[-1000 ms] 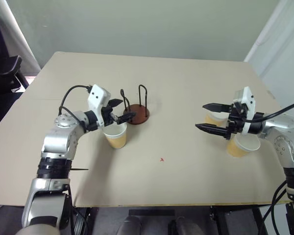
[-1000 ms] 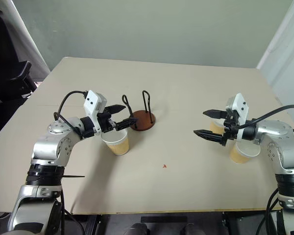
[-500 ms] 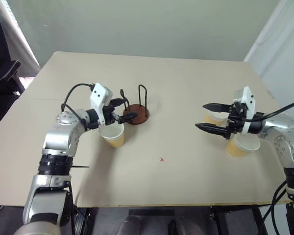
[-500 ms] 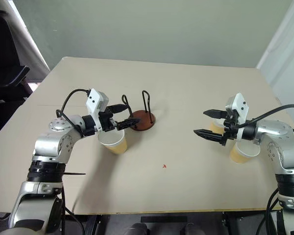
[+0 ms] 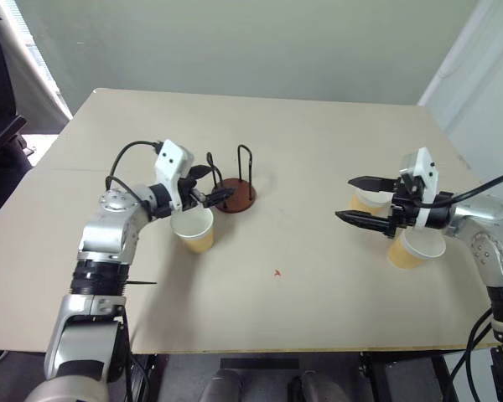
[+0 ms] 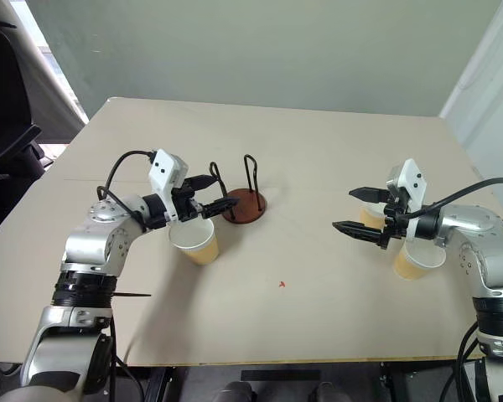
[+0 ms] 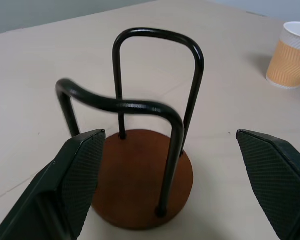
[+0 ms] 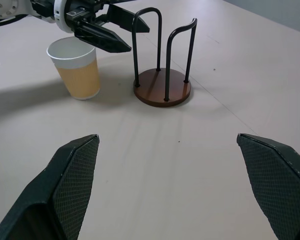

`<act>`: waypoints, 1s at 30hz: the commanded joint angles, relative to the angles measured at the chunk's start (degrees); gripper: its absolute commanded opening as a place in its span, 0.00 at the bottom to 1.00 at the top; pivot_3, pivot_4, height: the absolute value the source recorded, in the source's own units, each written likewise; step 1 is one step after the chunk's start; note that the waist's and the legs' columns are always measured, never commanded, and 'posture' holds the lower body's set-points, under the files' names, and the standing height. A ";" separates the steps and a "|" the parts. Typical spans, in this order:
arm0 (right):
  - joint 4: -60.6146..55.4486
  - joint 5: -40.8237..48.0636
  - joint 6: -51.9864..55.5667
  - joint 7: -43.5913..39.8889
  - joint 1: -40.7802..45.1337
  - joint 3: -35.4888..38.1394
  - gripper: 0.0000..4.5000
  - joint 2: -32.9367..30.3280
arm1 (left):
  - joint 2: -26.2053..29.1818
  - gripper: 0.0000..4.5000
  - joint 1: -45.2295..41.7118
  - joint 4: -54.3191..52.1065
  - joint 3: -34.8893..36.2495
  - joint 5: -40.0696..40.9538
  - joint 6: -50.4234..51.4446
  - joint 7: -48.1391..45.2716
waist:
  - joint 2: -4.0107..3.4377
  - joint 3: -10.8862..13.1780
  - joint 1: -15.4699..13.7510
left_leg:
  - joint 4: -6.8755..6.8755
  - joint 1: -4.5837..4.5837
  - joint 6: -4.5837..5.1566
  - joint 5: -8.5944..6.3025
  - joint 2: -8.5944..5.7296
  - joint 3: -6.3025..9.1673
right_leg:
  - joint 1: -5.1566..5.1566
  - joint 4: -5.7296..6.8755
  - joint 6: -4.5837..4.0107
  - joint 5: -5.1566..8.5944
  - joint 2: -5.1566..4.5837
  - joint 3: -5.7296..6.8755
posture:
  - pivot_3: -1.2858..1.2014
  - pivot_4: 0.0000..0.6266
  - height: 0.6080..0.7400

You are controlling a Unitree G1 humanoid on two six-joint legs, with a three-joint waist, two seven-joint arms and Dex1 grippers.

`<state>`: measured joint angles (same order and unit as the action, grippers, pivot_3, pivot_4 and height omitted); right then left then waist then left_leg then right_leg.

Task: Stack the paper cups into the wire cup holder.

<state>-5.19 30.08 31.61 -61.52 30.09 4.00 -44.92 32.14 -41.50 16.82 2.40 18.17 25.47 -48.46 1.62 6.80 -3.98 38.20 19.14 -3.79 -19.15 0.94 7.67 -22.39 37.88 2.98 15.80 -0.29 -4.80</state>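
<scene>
Beige bench [image 5: 318, 142] carries everything, read here from nine o'clock to three o'clock in the head views. At about nine o'clock the left gripper [image 5: 211, 189] hangs with its jaws spread wide and empty, above the nearest of the paper cups [image 5: 194, 230], which stands upright just beneath and a little toward six o'clock of its fingers. Just toward three o'clock of that gripper sits the wire cup holder [image 5: 235, 194], its reddish-brown base bare and its black loops upright, with no cup in it yet. At three o'clock the right gripper [image 5: 361, 200] hovers, jaws likewise wide and holding nothing; two more cups stand close by it, one [image 5: 410, 246] toward five o'clock of its fingers and one [image 5: 366, 201] partly hidden behind them. By my judgement the task is at its first step, with no cup grasped and the left arm lined up nearer the holder than the cup. The next move calls for the left gripper to go on toward three o'clock and close on the holder's near wire loop.
</scene>
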 commanded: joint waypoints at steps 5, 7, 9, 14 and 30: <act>-1.69 0.30 -0.70 0.59 1.15 2.10 0.99 -0.96 | -1.04 1.00 -4.10 2.97 -0.30 -1.12 -2.62 -0.37 | 0.00 0.00 0.01 | -0.01 0.01 0.00 0.00 -0.02 -0.01 | 0.00 -0.01 0.00 0.00 0.01 0.00 | 0.52 0.24 1.00; -1.75 0.26 -0.67 0.78 1.16 2.01 0.99 -0.89 | -1.49 1.00 -4.64 4.21 -0.72 -1.50 -3.22 -0.71 | 0.00 0.00 0.01 | 0.00 0.00 0.00 0.00 -0.01 -0.01 | 0.00 -0.02 0.01 0.00 0.00 0.00 | 0.52 0.24 1.00; -1.96 0.26 -0.66 0.90 1.01 2.01 1.00 -0.90 | -2.10 0.92 -5.14 5.32 -1.00 -1.57 -3.59 -1.27 | 0.00 0.00 -0.03 | 0.00 0.02 0.00 0.00 -0.01 0.00 | 0.00 -0.02 0.02 -0.01 0.00 0.00 | 0.52 0.24 1.00; -2.56 -0.07 -1.37 0.77 0.31 1.89 1.00 -1.06 | -2.63 0.56 -5.11 5.23 -1.71 -1.49 -3.45 -3.60 | 0.00 0.00 -0.03 | 0.00 0.03 0.01 0.01 -0.02 -0.01 | 0.00 -0.03 0.04 -0.02 0.00 0.00 | 0.52 0.24 1.00; -2.85 0.06 -2.15 -1.06 0.14 1.50 1.00 -2.24 | -1.42 0.01 -5.14 4.40 -1.09 -0.83 -2.75 -9.13 | 0.00 0.00 -0.03 | 0.06 0.06 0.05 0.03 -0.02 0.01 | 0.00 -0.05 0.12 -0.07 0.00 -0.02 | 0.52 0.24 1.00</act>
<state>-6.90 30.02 30.36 -62.01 29.47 4.00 -46.06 30.47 -45.22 22.79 0.71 16.61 22.98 -57.27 1.62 6.80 -4.01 38.26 19.20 -3.74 -19.13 0.92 7.68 -22.39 37.83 3.11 15.73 -0.29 -4.82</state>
